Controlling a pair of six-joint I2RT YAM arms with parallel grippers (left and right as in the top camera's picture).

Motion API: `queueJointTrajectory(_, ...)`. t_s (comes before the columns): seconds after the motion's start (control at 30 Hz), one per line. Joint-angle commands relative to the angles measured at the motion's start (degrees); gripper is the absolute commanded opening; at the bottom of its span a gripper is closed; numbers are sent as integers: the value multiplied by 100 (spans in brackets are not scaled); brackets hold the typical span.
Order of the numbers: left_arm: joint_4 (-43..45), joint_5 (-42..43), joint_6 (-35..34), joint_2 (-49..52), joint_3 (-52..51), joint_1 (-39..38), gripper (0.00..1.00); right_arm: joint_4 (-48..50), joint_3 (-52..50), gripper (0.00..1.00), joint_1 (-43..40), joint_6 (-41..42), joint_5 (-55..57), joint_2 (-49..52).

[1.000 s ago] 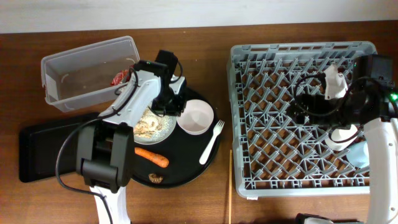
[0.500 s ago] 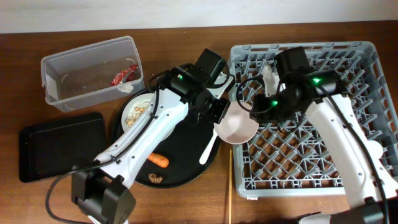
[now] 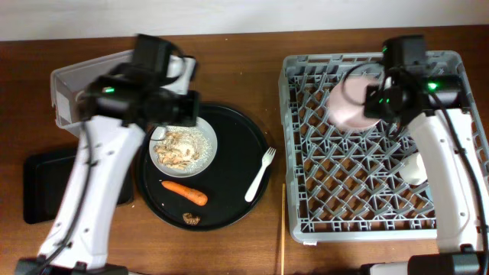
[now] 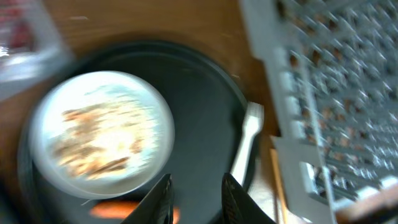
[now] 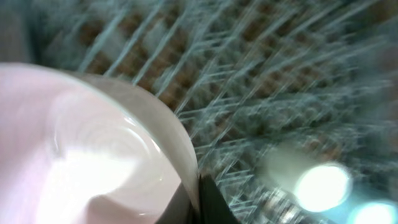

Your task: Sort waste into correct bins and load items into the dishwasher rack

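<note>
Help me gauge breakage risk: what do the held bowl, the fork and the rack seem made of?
Bowl: pale pinkish, glossy with glare, thin rim; glazed ceramic or melamine, unclear which. Fork: white, matte, thin; likely plastic. Rack: grey moulded lattice, dull finish; probably plastic.

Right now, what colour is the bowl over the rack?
The bowl is pale pink; the right wrist view shows it best.
</note>
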Motion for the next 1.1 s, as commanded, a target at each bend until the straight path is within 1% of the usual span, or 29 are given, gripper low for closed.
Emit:
queueJointTrajectory(0.0, -142, -133, 50, -197, 35, 970, 25, 922, 146, 4, -380, 55, 2632, -37)
queueJointTrajectory(0.07, -125, -138, 52, -195, 31, 1255, 24, 1941, 129, 4, -608, 44, 4601, 282)
queueJointTrajectory(0.1, -111, -138, 52, -195, 31, 1270, 24, 2354, 129, 4, -693, -149, 5178, 501)
queueJointTrajectory(0.13, -83, -138, 50, -195, 31, 1268, 24, 2846, 129, 4, -809, -555, 5648, 841)
queueJointTrajectory(0.17, -70, -138, 50, -195, 31, 1268, 24, 3270, 129, 4, -931, -968, 5969, 1303)
queueJointTrajectory(0.2, -70, -138, 50, -195, 31, 1268, 24, 3523, 131, 4, -1019, -1182, 6245, 1768)
queueJointTrajectory(0.27, -28, -138, 50, -195, 31, 1268, 24, 3556, 131, 4, -1025, -1180, 6356, 2341)
queueJointTrajectory(0.3, 39, -136, 50, -195, 31, 1268, 24, 3482, 125, 4, -909, -1158, 6354, 2677)
queueJointTrajectory(0.37, 101, -136, 50, -195, 31, 1268, 24, 3403, 103, 4, -632, -1121, 6312, 2970)
queueJointTrajectory(0.4, 98, -133, 48, -195, 31, 1268, 24, 3250, 85, 5, -459, -999, 6148, 3010)
queueJointTrajectory(0.47, 96, -101, 50, -195, 31, 1268, 24, 2791, 85, 14, -90, -942, 5386, 3014)
queueJointTrajectory(0.5, 96, -42, 50, -195, 31, 1268, 25, 2546, 85, 22, 76, -942, 4983, 3014)
queueJointTrajectory(0.57, 96, -4, 50, -195, 31, 1268, 24, 2033, 85, 40, 348, -942, 4188, 3014)
queueJointTrajectory(0.6, 96, -4, 50, -195, 31, 1268, 24, 1805, 85, 60, 459, -925, 3932, 3014)
queueJointTrajectory(0.63, 96, -4, 50, -195, 31, 1268, 24, 1534, 87, 89, 597, -564, 3882, 3012)
queueJointTrajectory(0.67, 94, -4, 50, -195, 31, 1268, 24, 1305, 90, 99, 684, -168, 3880, 2970)
queueJointTrajectory(0.73, 90, -4, 50, -195, 31, 1268, 24, 835, 103, 99, 778, 505, 3768, 2715)
queueJointTrajectory(0.77, 90, -7, 50, -195, 31, 1268, 25, 680, 111, 99, 778, 640, 3460, 2465)
queueJointTrajectory(0.8, 76, -7, 50, -195, 31, 1268, 26, 601, 111, 99, 745, 651, 3056, 2151)
queueJointTrajectory(0.83, 55, -7, 50, -195, 31, 1268, 30, 564, 111, 99, 695, 651, 2640, 1836)
queueJointTrajectory(0.9, -20, -7, 50, -195, 24, 1266, 35, 350, 111, 99, 415, 649, 986, 726)
queueJointTrajectory(0.93, -79, -7, 50, -184, 13, 1255, 40, 140, 111, 99, 297, 629, 258, 374)
queueJointTrajectory(0.97, -151, -4, 50, -155, 13, 1222, 43, -199, 111, 99, 199, 546, -236, 98)
queueJointTrajectory(1.03, -291, -7, 50, -20, -13, 946, 47, -1034, 109, 99, 140, 278, -962, -212)
queueJointTrajectory(1.07, -297, -4, 52, 50, -24, 769, 47, -1285, 109, 99, 140, 282, -986, -212)
